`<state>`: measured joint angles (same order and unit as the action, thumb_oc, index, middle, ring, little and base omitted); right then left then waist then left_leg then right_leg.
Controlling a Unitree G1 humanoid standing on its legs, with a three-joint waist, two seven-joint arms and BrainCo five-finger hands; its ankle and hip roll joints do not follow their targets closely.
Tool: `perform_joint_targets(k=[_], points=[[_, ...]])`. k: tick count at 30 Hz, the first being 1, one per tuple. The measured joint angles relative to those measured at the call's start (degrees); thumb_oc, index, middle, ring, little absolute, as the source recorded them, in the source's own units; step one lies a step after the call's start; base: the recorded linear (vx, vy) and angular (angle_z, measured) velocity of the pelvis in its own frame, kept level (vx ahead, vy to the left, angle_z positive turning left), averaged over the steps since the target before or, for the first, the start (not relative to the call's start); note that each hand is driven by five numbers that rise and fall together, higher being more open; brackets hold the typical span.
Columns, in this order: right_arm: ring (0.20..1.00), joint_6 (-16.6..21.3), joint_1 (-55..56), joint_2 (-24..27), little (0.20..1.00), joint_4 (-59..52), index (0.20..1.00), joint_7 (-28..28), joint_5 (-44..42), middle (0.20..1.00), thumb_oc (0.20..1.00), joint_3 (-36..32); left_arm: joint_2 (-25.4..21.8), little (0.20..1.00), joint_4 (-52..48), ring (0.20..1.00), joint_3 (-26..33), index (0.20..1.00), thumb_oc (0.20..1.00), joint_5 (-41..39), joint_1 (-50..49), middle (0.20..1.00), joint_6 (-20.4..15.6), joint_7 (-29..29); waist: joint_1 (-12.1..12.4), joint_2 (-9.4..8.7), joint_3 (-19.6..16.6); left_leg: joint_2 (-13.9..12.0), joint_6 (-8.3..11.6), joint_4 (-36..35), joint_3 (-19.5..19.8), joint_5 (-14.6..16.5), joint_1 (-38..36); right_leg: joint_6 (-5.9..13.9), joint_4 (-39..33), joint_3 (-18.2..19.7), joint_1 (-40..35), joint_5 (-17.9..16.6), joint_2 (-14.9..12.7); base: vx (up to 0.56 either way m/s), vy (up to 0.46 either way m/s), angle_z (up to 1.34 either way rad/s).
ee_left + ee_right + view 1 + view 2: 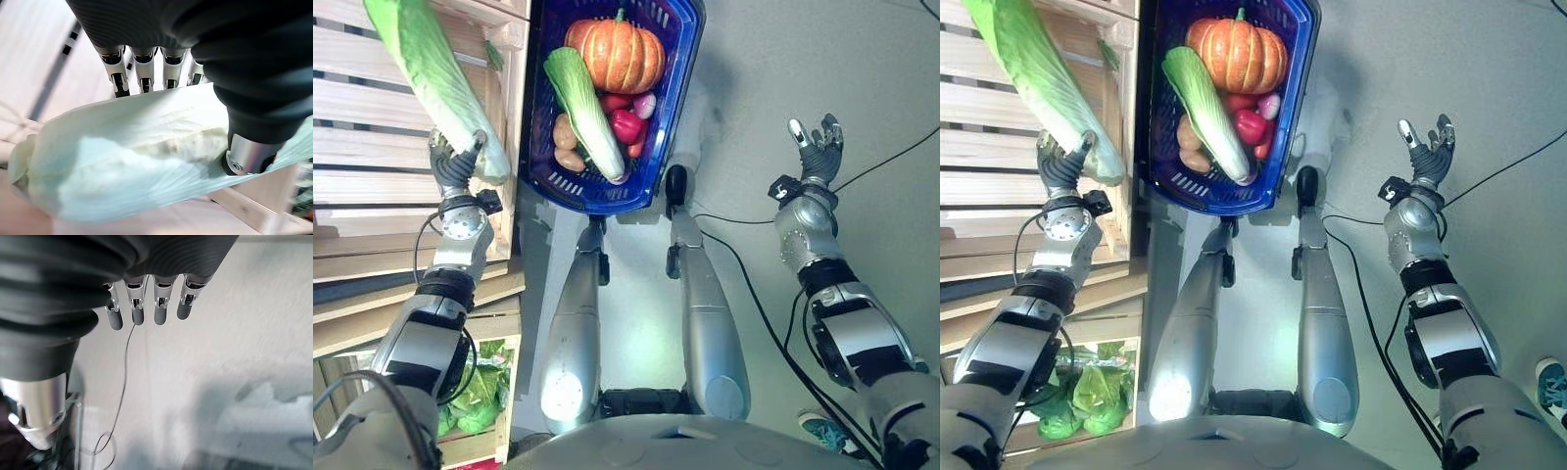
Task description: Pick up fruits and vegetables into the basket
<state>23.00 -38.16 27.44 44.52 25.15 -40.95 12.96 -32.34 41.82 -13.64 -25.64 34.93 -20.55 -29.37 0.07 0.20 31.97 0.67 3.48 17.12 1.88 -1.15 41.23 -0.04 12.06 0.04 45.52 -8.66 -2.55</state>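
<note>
My left hand [457, 166] is shut on the pale stem end of a long green napa cabbage [429, 73], lifted over the wooden crate shelf; its fingers [142, 73] curl round the cabbage [127, 156]. The blue basket [651, 176] hangs in front of me, holding an orange pumpkin [617, 54], a second napa cabbage [587, 113], a red pepper [626, 125], potatoes [566, 137] and a pink radish [645, 104]. My right hand [818, 147] is raised at the right over the grey floor, open and holding nothing, its fingers [146, 308] relaxed.
Wooden slatted crates [372, 127] fill the left side, with one crate wall [514, 98] right next to the basket. A lower crate holds leafy greens [480, 392]. Grey floor [881, 69] lies to the right.
</note>
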Motion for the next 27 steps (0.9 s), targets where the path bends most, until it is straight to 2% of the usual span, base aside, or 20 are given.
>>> perform_joint_targets(k=[3,9,13,22,27], points=[[1.0,0.0,0.7,-0.1,1.0,-4.1,1.0,0.4,1.8,1.0,1.0,-0.4,-0.1,0.2,-6.1,0.2,0.0,0.2,0.2,3.4,0.0,0.2,-1.1,0.6,0.0,0.0,0.0,0.2,-0.12,-0.5,0.0,-0.4,-0.3,0.0,0.1,-0.1,-0.1,0.0,-0.3,0.01,-0.011,0.05],[1.0,0.1,4.3,-1.2,1.0,-15.7,1.0,0.0,4.6,1.0,1.0,-1.4,-0.5,0.2,-19.3,0.2,-0.6,0.2,0.2,9.0,-0.1,0.2,-2.5,5.9,-0.4,0.04,0.0,0.3,-0.21,-0.8,-0.1,-0.5,-1.3,0.09,0.0,-0.1,-0.9,0.1,-0.5,0.01,0.002,-0.01],[1.0,0.1,6.3,-1.8,1.0,-21.0,1.0,-1.9,6.3,1.0,1.0,-1.4,-1.1,0.2,-22.2,0.2,-1.6,0.2,0.2,11.5,-0.3,0.2,-3.4,8.6,-0.7,0.04,0.0,0.2,-0.11,-0.8,-0.1,-0.5,-1.4,0.09,-0.1,0.2,-0.9,0.1,-0.3,0.01,0.007,-0.02],[1.0,-0.1,8.9,-1.8,1.0,-31.8,1.0,-10.5,6.5,1.0,1.0,-1.3,-5.0,0.2,-26.8,0.2,-3.0,0.2,0.2,15.7,-1.8,0.2,-3.4,14.3,-1.6,0.05,0.0,0.2,-0.11,-0.9,-0.4,-0.4,-1.4,0.09,-0.1,0.6,-0.8,0.1,-0.1,0.0,0.001,0.0],[1.0,-1.9,9.2,-1.7,1.0,-34.7,1.0,-16.3,4.9,1.0,1.0,0.1,-7.4,0.2,-30.0,0.2,-5.4,0.2,0.2,19.7,-1.5,0.2,-2.9,17.9,-1.8,0.05,0.0,0.2,-0.1,-0.9,-0.5,-0.4,-1.5,0.1,-0.1,0.6,-0.8,0.1,-0.1,0.0,0.0,0.0]])
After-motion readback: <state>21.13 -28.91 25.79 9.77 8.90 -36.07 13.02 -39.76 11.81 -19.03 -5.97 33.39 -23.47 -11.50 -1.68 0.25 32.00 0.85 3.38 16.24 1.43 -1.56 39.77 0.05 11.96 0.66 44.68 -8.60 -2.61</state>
